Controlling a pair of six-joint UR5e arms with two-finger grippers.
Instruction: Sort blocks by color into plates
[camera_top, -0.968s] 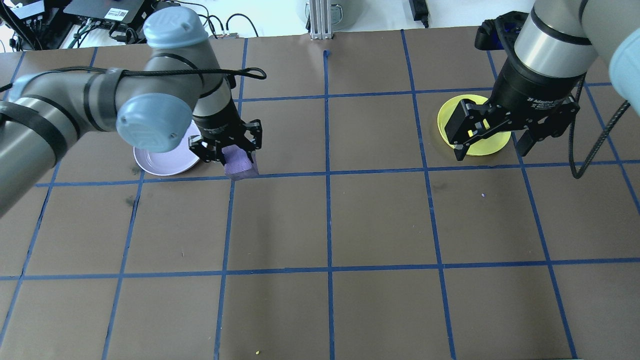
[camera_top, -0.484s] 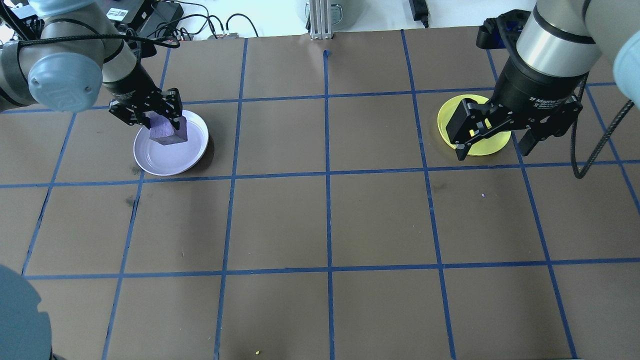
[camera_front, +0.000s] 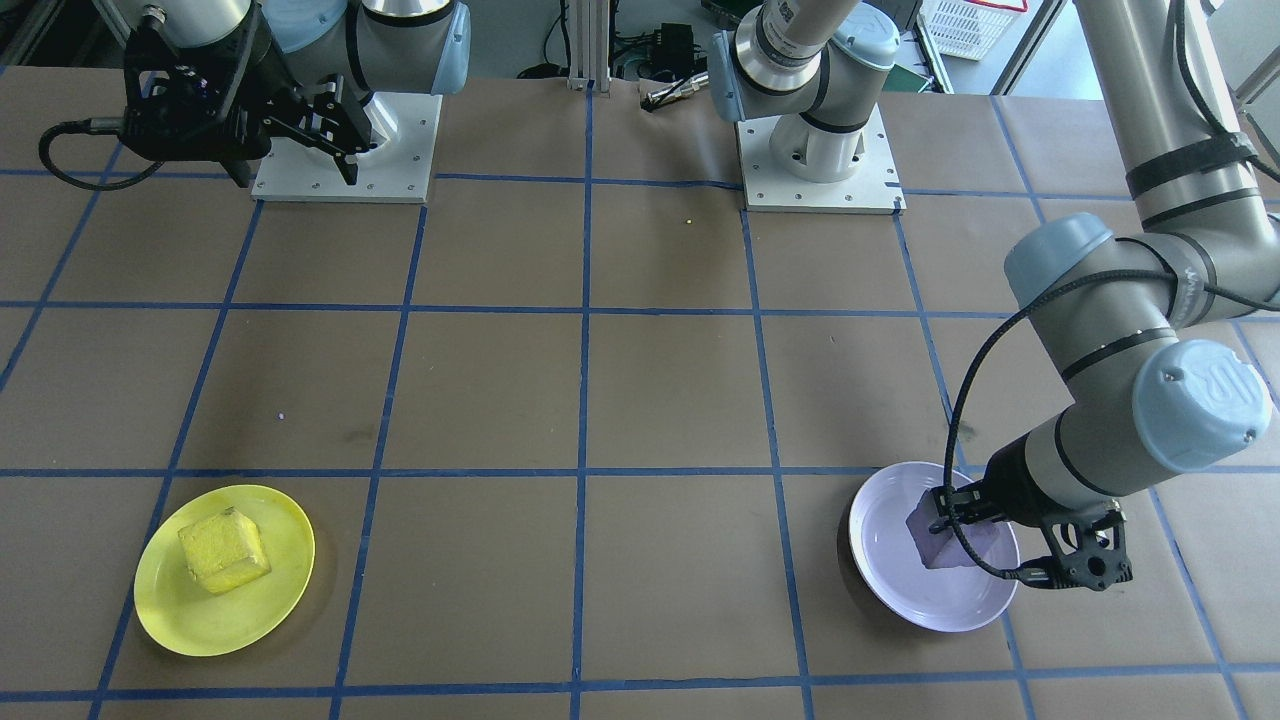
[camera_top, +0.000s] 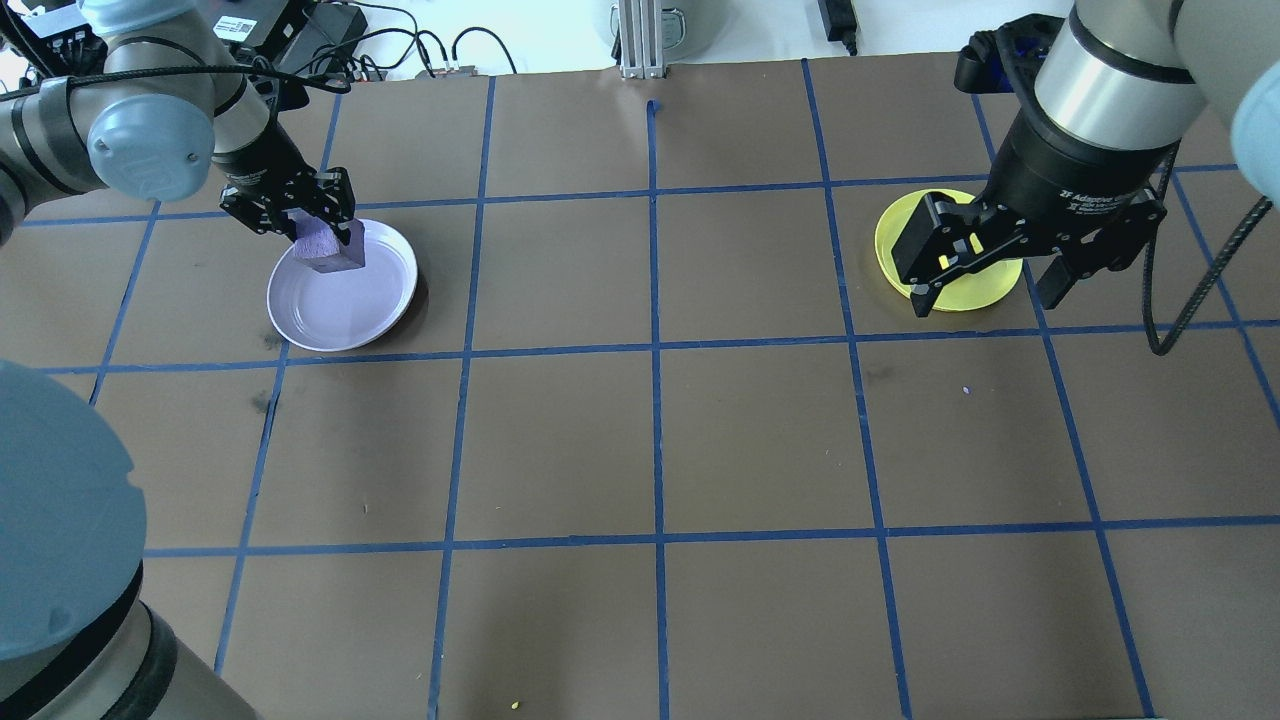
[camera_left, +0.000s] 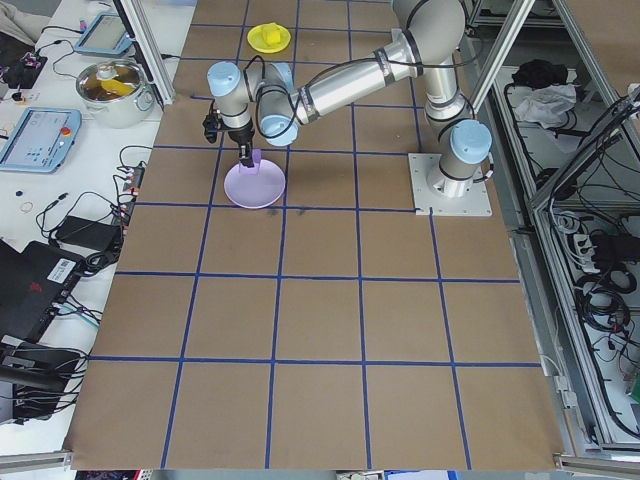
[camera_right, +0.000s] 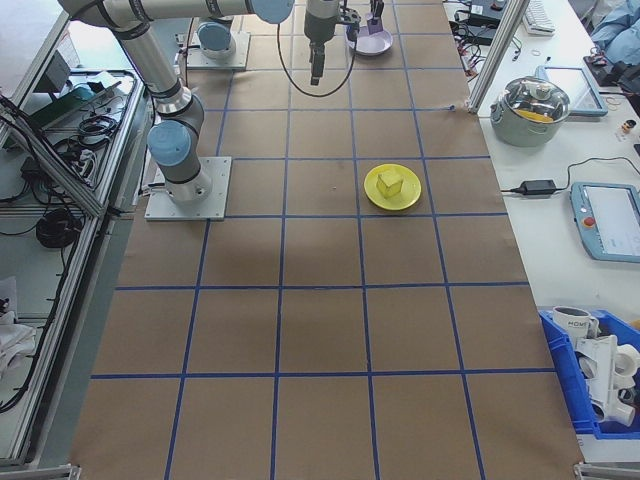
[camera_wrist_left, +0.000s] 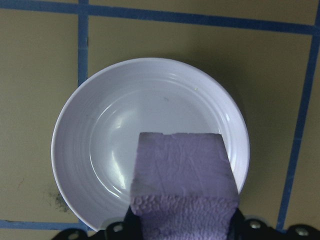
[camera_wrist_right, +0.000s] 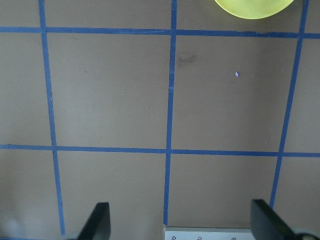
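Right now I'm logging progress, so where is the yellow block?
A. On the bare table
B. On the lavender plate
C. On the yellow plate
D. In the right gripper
C: the front view shows the yellow block lying on the yellow plate, while the right gripper hangs open and empty far from it.

Left plate (camera_top: 345, 300), right plate (camera_front: 270, 600), well apart.
My left gripper (camera_top: 322, 232) holds one block (camera_top: 328, 245) above the first; the other block (camera_front: 223, 550) lies in the second.
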